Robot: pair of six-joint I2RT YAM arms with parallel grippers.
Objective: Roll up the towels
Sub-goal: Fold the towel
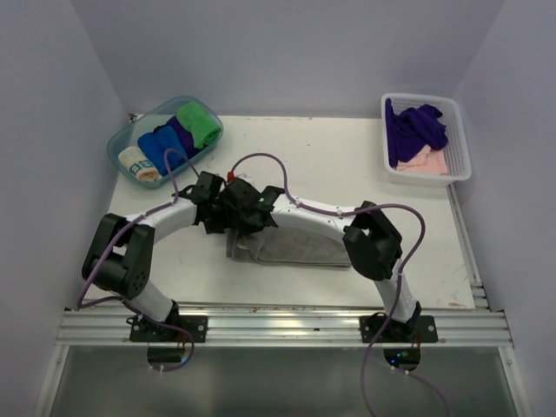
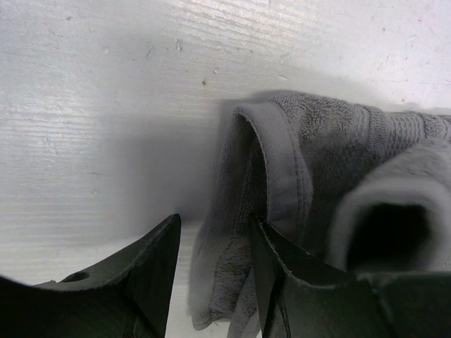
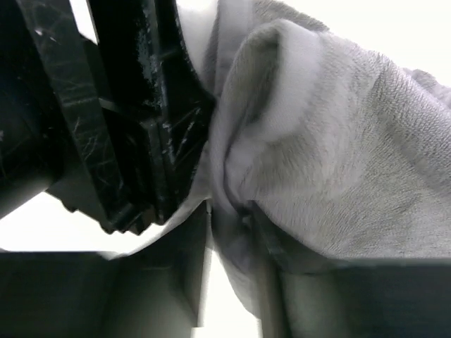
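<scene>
Grey towel (image 1: pixel 295 248) lies long-side left-to-right on your table (image 1: pixel 347 165), rolled end at the left.
Your left fingers (image 2: pixel 151 282) sit loose around its hem; right fingers (image 3: pixel 141 296), can't tell if they're gripping.

Grey towel (image 1: pixel 300 248) lies on the table (image 1: pixel 330 156), its left end apparently curled into a loose roll. Purple towel (image 1: pixel 415 129) and pink towel (image 1: pixel 427 162) sit crumpled in the far-right basket (image 1: pixel 430 179).

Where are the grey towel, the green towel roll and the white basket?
grey towel (image 1: pixel 300 248): top view, its flat middle.
green towel roll (image 1: pixel 200 124): top view, the roll's top.
white basket (image 1: pixel 459 143): top view, right wall.
</scene>
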